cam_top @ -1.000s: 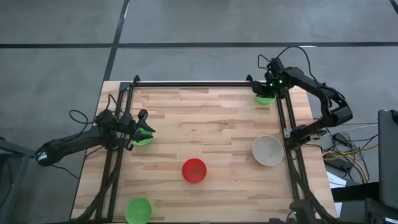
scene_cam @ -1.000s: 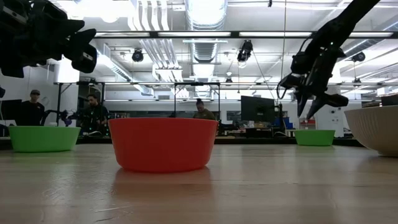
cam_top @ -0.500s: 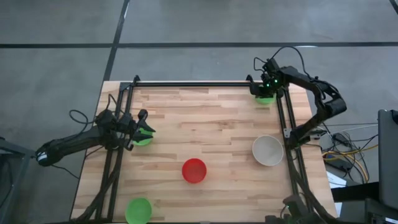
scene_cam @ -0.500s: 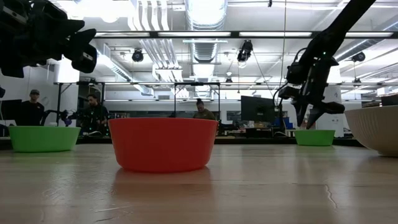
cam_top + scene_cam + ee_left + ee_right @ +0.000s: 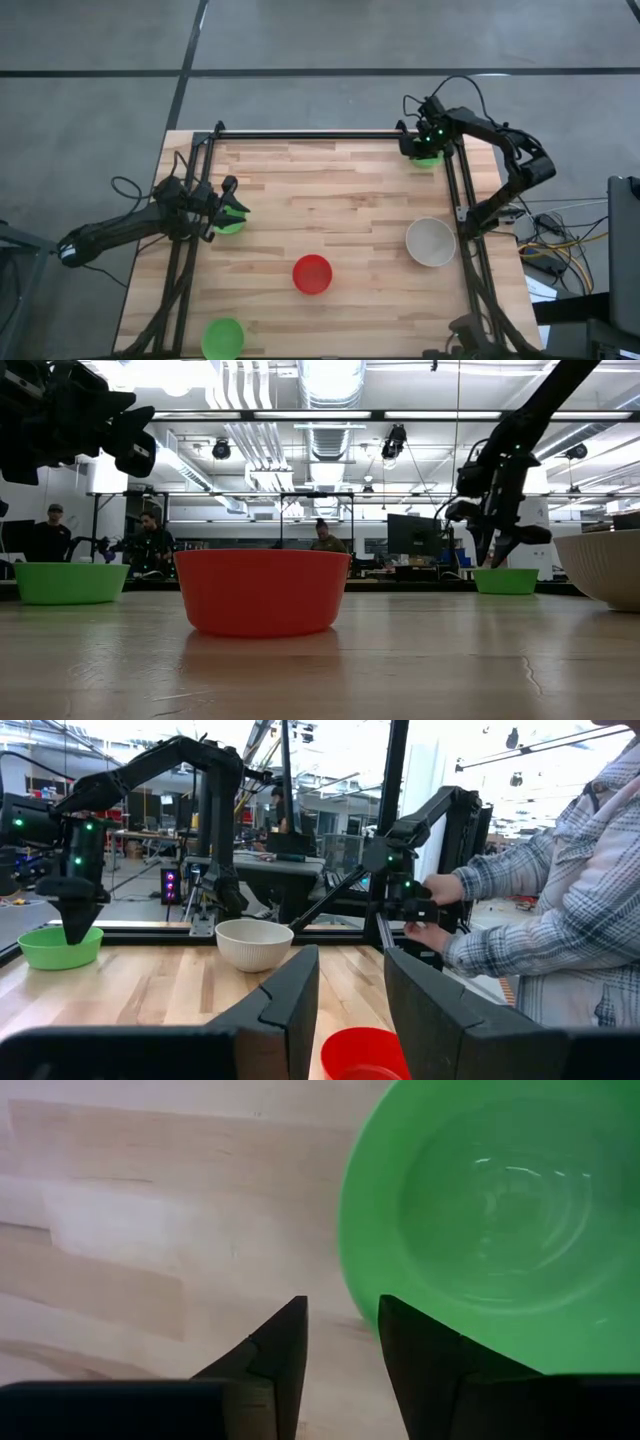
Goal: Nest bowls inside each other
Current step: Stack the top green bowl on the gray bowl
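Observation:
Five bowls rest on their bases on the wooden table (image 5: 330, 190). A green bowl (image 5: 430, 158) stands at the far right, a second green bowl (image 5: 228, 225) at the left, a third (image 5: 222, 338) at the near left. The red bowl (image 5: 312, 273) is near the middle and the grey-white bowl (image 5: 431, 241) at the right. My right gripper (image 5: 340, 1330) points down, open, just above the far-right green bowl's (image 5: 500, 1230) rim, one finger over the table and one over the rim edge. My left gripper (image 5: 350, 990) hangs open and level, well above the left bowl (image 5: 70, 582).
Black frame rails (image 5: 455, 200) run along both sides and the far edge of the table. A person in a plaid sleeve (image 5: 560, 900) stands beyond the table's right side, hands on a dark arm. Other people (image 5: 150, 545) show far behind the table.
My right gripper has come down toward the far-right green bowl, shifting slightly toward the table's left and turning a little, its fingers still open. The bowls have not moved.

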